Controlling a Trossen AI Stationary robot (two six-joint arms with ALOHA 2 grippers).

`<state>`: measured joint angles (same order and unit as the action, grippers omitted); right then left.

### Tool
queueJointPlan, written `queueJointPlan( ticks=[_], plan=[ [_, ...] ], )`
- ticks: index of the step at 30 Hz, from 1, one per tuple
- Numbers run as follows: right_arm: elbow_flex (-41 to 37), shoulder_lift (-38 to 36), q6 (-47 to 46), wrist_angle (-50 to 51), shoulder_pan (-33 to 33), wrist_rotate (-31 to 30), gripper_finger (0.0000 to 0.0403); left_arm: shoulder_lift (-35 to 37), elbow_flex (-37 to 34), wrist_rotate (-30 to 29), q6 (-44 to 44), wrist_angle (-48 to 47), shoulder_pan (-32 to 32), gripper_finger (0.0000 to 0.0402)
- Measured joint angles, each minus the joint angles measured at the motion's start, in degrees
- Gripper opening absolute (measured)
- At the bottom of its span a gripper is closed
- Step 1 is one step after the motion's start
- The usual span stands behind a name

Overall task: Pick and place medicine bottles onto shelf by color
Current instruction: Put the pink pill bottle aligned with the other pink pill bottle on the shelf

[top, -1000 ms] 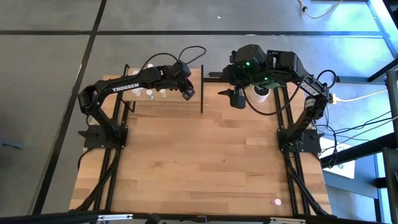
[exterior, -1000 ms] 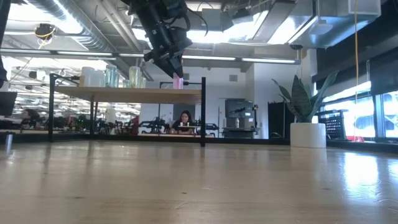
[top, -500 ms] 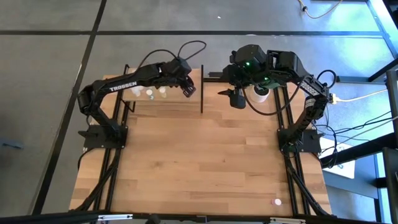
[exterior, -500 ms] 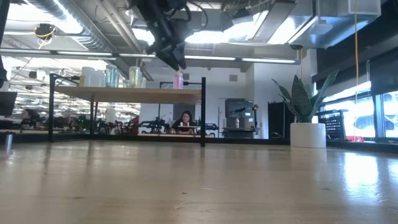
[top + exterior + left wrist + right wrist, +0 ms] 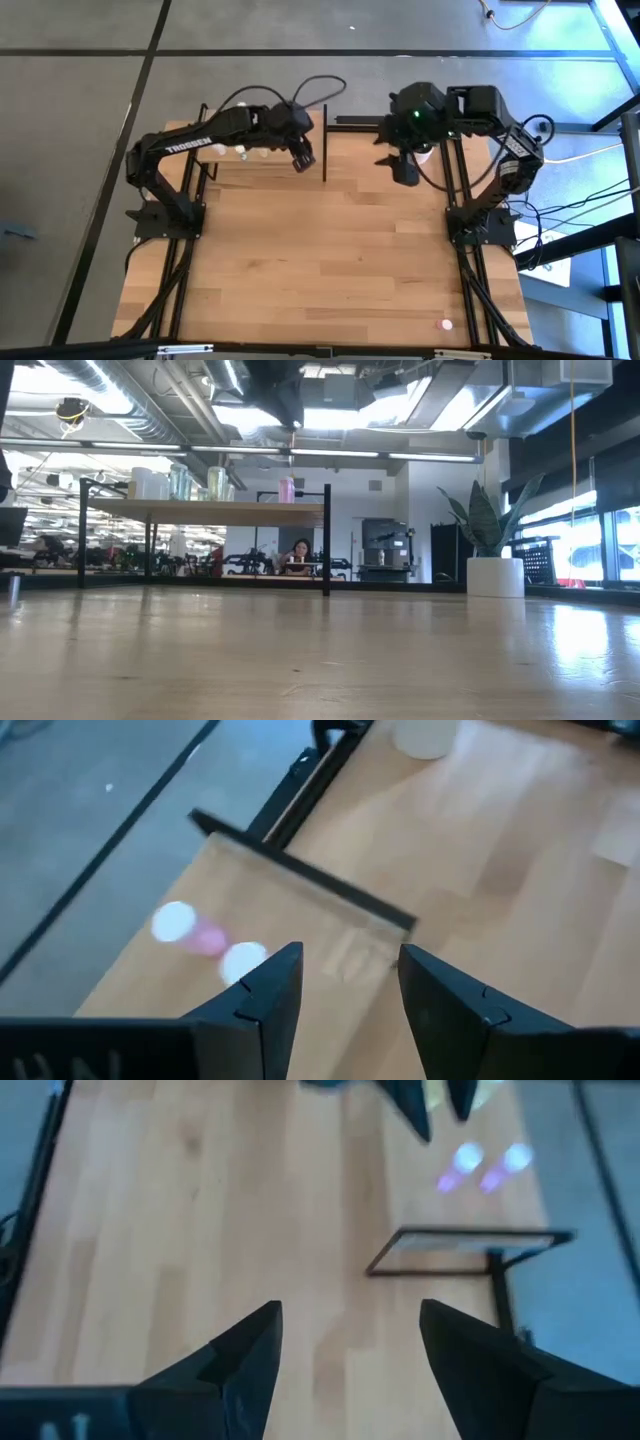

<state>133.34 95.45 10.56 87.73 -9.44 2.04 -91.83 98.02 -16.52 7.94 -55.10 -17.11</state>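
Note:
The shelf point(image 5: 262, 165) stands at the table's far left, a light-wood platform on black posts point(image 5: 327, 540). Medicine bottles stand on its top: whitish ones point(image 5: 150, 483), greenish ones point(image 5: 180, 482) and a pink one point(image 5: 287, 489) near its right end. In the left wrist view, white tops point(image 5: 173, 920) and a pink bottle point(image 5: 207, 937) show blurred. One more bottle point(image 5: 446, 324) stands alone at the table's near right. My left gripper point(image 5: 303, 160) hangs open above the shelf's right end, nothing between its fingers point(image 5: 270, 990). My right gripper point(image 5: 405, 172) hovers open over the far right of the table.
A white plant pot point(image 5: 495, 576) with a tall plant stands at the far right, partly under my right arm in the high view. Bare wooden tabletop point(image 5: 330, 260) stretches from the shelf to the near edge. A person sits in the room behind the table point(image 5: 297, 555).
My left gripper has risen from just above the pink bottle and drawn slightly toward the near edge; the bottle stays standing on the shelf. My right gripper has moved toward the table's right edge and a little nearer.

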Motion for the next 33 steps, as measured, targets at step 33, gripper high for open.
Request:
queueJointPlan(
  ticks=[33],
  plan=[
    [-44.5,-31.6,-53.6,2.2,35.2,11.8,0.0239,0.0,3.2,-9.5,11.7,-7.1,20.6,0.0158]
  ],
)
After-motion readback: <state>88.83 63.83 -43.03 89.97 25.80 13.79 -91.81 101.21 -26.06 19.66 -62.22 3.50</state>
